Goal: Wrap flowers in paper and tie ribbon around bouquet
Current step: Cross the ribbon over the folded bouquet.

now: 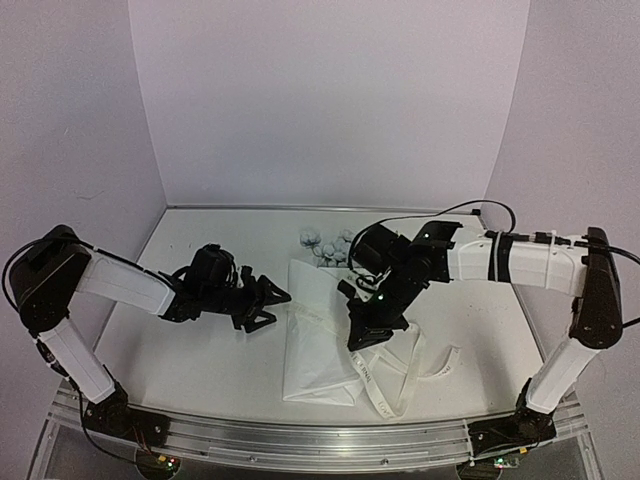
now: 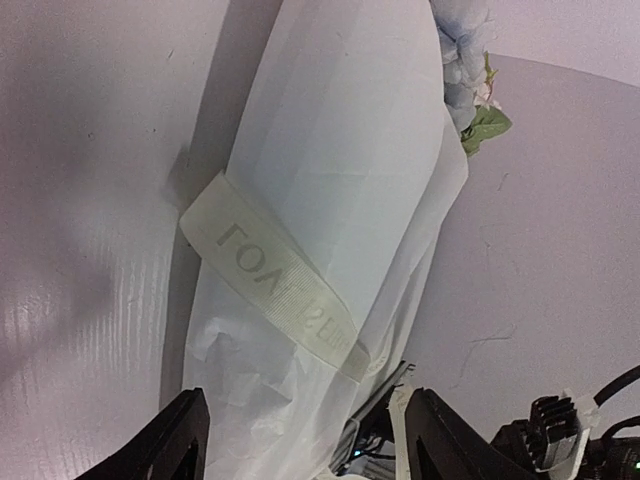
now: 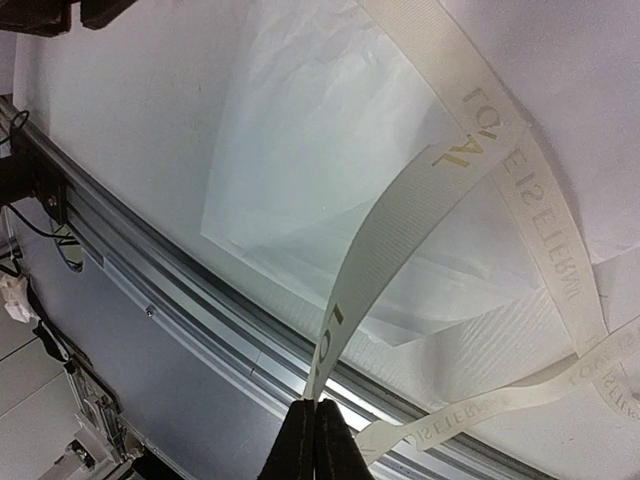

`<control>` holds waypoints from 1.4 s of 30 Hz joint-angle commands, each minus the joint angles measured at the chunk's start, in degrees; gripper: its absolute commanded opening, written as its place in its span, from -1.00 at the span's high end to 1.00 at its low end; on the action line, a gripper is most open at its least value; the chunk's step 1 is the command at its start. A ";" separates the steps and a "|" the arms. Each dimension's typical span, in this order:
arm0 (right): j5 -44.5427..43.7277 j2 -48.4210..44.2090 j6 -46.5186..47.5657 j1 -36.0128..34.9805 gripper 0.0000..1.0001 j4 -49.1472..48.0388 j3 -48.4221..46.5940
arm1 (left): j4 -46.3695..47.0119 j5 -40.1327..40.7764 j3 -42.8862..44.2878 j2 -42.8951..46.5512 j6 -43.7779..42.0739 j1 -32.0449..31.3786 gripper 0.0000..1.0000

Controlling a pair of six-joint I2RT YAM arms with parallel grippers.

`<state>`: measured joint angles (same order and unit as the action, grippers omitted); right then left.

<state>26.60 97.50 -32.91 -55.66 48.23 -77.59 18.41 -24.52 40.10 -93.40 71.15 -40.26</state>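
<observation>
The paper (image 1: 315,360) wraps the flowers (image 1: 325,245), the ribbon (image 2: 275,285) lying across it.

The paper (image 2: 330,150) is crinkled and matt, the ribbon (image 2: 275,285) ribbed woven cloth, the rail (image 1: 300,447) shiny metal.

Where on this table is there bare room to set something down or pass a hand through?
Bare table lies between the left arm and the front rail, along the back wall left of the flowers, and right of the ribbon, nearer than the right arm. Crowded: the centre, where bouquet, ribbon, left end effector and right end effector meet.
</observation>
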 commanded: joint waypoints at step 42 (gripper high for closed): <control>13.86 -4.65 8.75 6.27 1.00 5.23 -1.48 | 17.30 -1.99 7.06 -12.70 11.85 -0.88 0.80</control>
<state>39.24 92.43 -26.64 -51.04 50.34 -75.79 35.51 -25.13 45.00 -105.36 84.65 -41.55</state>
